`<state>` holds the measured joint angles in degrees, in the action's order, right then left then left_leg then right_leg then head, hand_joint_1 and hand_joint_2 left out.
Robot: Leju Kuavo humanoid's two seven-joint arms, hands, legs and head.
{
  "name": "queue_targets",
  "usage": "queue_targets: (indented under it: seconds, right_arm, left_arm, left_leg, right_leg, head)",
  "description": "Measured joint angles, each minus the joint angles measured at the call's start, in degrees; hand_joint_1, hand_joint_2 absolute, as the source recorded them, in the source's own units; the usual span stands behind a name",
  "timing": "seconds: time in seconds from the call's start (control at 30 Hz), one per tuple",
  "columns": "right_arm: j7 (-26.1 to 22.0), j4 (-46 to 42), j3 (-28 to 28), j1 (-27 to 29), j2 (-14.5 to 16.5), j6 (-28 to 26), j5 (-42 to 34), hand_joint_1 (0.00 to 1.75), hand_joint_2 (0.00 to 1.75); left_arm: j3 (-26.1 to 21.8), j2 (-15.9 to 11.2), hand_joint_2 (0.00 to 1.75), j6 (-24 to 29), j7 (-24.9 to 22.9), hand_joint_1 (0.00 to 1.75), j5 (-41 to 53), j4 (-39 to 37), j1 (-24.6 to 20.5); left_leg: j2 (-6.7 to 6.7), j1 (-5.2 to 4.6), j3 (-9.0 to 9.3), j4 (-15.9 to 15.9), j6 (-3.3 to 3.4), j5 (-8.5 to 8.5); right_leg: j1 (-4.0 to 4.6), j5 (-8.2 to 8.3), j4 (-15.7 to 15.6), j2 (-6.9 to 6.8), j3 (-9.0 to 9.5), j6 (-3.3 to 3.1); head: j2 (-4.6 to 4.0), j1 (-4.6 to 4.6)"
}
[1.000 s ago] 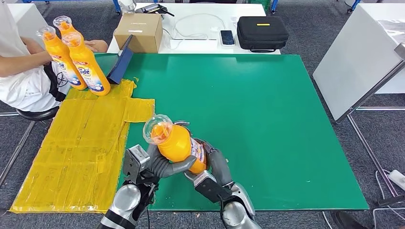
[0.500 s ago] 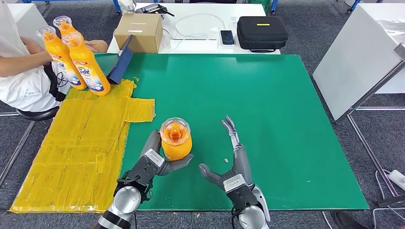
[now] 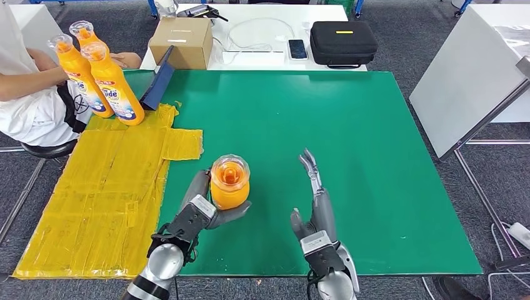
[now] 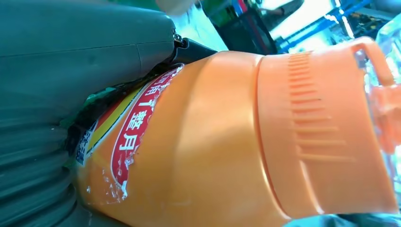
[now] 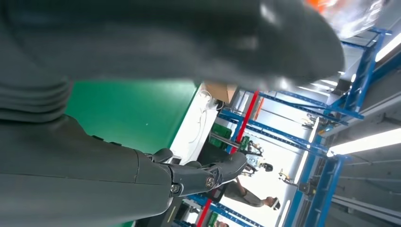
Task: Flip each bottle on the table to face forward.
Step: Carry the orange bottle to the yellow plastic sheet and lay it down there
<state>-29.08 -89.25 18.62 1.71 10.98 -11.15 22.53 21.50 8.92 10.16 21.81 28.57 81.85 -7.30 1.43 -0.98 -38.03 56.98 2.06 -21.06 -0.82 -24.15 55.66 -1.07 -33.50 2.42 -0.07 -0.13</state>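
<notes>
The bottle (image 3: 229, 185) in the left robot hand (image 3: 203, 209) is glossy orange plastic under a clear, shiny cap; the left wrist view shows its ribbed orange collar and a printed label (image 4: 124, 142) with a scuffed, peeling edge. Both the left and the right robot hand (image 3: 314, 206) look like matt grey plastic with ribbed covers, on polished silver metal arms. The surface (image 3: 350, 137) is smooth, matt green. Beside it lies crinkled, slightly shiny yellow taped sheeting (image 3: 106, 187). The box (image 3: 181, 42) is dull brown cardboard; the black case (image 3: 343, 42) looks like matt fabric.
</notes>
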Motion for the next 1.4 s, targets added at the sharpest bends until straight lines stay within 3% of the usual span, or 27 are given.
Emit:
queue_targets:
  seconds: [0.07,0.3,0.43,0.5,0.7,0.93,1.37,1.4]
  right_arm:
    - [-0.19,-0.89,-0.13,0.35,-0.08,0.26,-0.54,0.0,1.75]
    - [0.62,-5.33,-1.48,1.86,-0.9,3.98,-6.19,0.0,1.75]
    - [0.03,-6.32,-1.79,1.19,-1.8,6.07,-9.68,0.0,1.75]
    - [-0.51,-6.29,-1.8,0.27,-2.38,6.68,-11.05,0.0,1.75]
    - [-1.54,-6.2,-1.81,-1.31,-3.66,7.17,-12.55,0.0,1.75]
    - [-1.96,-5.81,-1.75,-3.05,-4.46,7.28,-13.76,0.0,1.75]
    - [-1.93,-4.54,-1.59,-4.16,-4.99,7.26,-14.2,0.0,1.75]
    - [-1.92,-4.34,-1.6,-4.18,-5.04,7.25,-14.27,0.0,1.75]
  left_arm:
    - [-0.39,-0.27,1.75,2.06,-1.71,1.75,4.75,-0.3,-0.38]
    - [-2.86,-2.37,1.75,16.68,-11.76,1.75,36.08,-7.07,-4.39]
    - [-5.54,-5.25,1.75,25.15,-20.03,1.75,50.21,-19.33,-10.49]
    - [-7.55,-7.3,1.75,28.35,-21.96,1.75,55.05,-26.39,-14.11]
    - [-11.74,-10.44,1.75,29.55,-24.09,1.75,60.29,-38.42,-19.98]
    - [-10.2,-13.4,1.75,29.77,-30.17,1.75,61.19,-46.42,-23.71]
    - [-8.78,-15.56,1.75,29.94,-30.81,1.75,60.72,-53.69,-25.49]
    - [-8.79,-15.61,1.75,29.99,-30.19,1.31,60.26,-54.09,-25.56]
  left_leg:
    - [0.0,0.0,0.0,0.0,0.0,0.0]
    - [0.0,0.0,0.01,0.0,0.0,0.02]
    - [0.04,0.01,0.01,-0.01,-0.04,0.1]
    - [0.16,0.02,0.02,-0.01,-0.06,0.14]
    - [0.12,0.07,-0.04,-0.01,-0.04,0.23]
    - [0.12,0.05,-0.11,0.0,-0.04,0.22]
    - [0.12,0.06,-0.12,0.0,-0.05,0.23]
    - [0.11,0.06,-0.12,-0.01,-0.05,0.23]
  right_leg:
    - [0.0,0.0,0.0,0.0,-0.01,0.0]
    - [0.0,0.01,0.01,0.0,0.01,0.0]
    - [0.01,0.06,0.02,0.01,0.01,-0.04]
    - [0.03,0.14,0.04,0.05,-0.03,-0.13]
    - [0.04,0.16,0.05,0.02,-0.05,-0.17]
    - [0.03,0.16,0.05,0.02,-0.1,-0.17]
    - [0.04,0.15,0.05,0.02,-0.11,-0.18]
    - [0.04,0.15,0.05,0.02,-0.11,-0.18]
  head:
    - [0.0,0.0]
    - [0.0,-0.01]
    - [0.01,0.02]
    - [0.01,0.01]
    - [0.01,0.01]
    - [0.01,0.01]
    - [0.01,0.01]
    - [0.01,0.01]
